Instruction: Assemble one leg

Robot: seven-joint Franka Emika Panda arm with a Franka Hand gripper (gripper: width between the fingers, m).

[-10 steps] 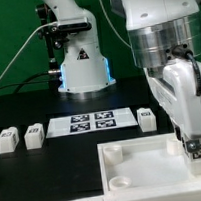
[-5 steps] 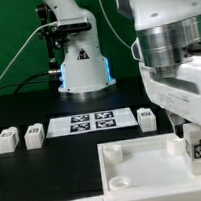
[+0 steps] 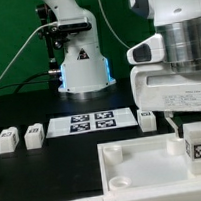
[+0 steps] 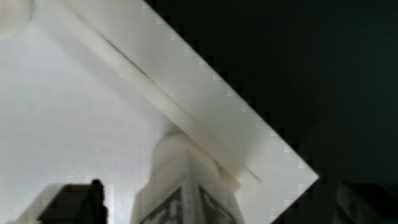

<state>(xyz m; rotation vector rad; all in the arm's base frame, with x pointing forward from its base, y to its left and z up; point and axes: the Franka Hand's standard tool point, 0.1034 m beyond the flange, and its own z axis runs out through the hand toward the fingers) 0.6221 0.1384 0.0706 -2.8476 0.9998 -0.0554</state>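
Observation:
A leg [image 3: 199, 144], a small white block with a black-and-white tag, stands upright at the corner of the large white square panel [image 3: 135, 163] on the exterior view's right. My gripper [image 3: 196, 137] is around the leg from above. In the wrist view the leg [image 4: 192, 190] rises between the fingers, and a gap shows between it and the dark finger [image 4: 71, 205], so the jaws look open. The panel [image 4: 71, 100] fills the space beyond it. Three more legs [image 3: 6, 141] [image 3: 33, 136] [image 3: 146, 119] lie on the black table behind the panel.
The marker board [image 3: 88, 121] lies flat behind the panel, between the loose legs. The arm's white base [image 3: 82, 65] stands at the back. Round sockets [image 3: 112, 155] show on the panel's corners on the exterior view's left.
The wrist has turned and the hand has shifted a little, so the leg's tagged face now shows fully. The leg stays at the same corner of the panel.

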